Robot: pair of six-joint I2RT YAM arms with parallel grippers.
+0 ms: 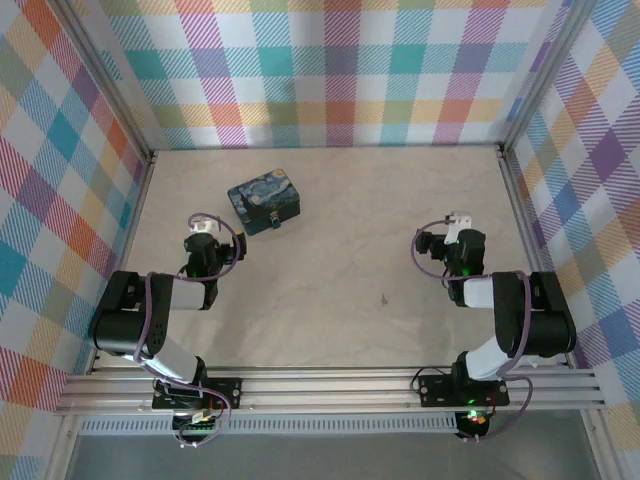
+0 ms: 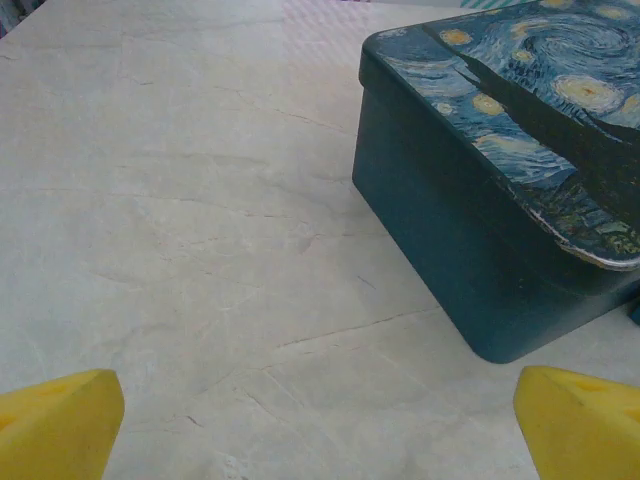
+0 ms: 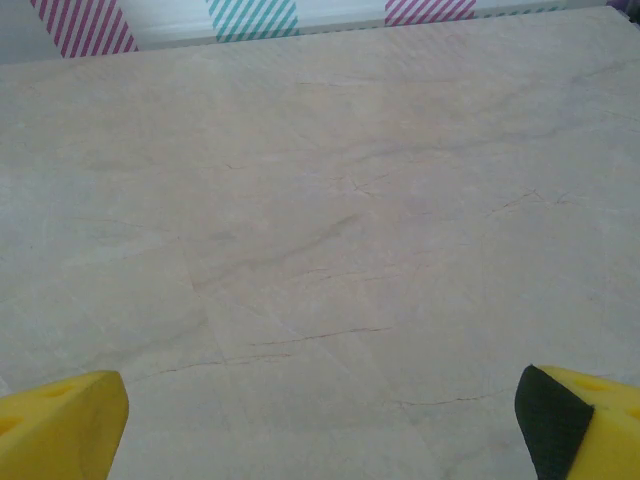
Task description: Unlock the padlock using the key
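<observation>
The starry-night tin box (image 1: pixel 264 203) stands left of centre on the table, and its corner shows in the left wrist view (image 2: pixel 480 200). A tiny blue bit with a silvery spot, probably the padlock (image 1: pixel 275 218), sits at the tin's near side; only a blue sliver of it (image 2: pixel 635 312) shows past the tin's corner. A small dark speck (image 1: pixel 384 298) lies mid-table, too small to tell if it is the key. My left gripper (image 1: pixel 203 228) (image 2: pixel 320 430) is open, just short of the tin. My right gripper (image 1: pixel 455 222) (image 3: pixel 320 425) is open over bare table.
Plaid walls (image 1: pixel 330 70) enclose the pale marbled tabletop (image 1: pixel 350 250) on three sides. Aluminium posts stand at the back corners. Both arm bases sit on the rail (image 1: pixel 330 385) at the near edge.
</observation>
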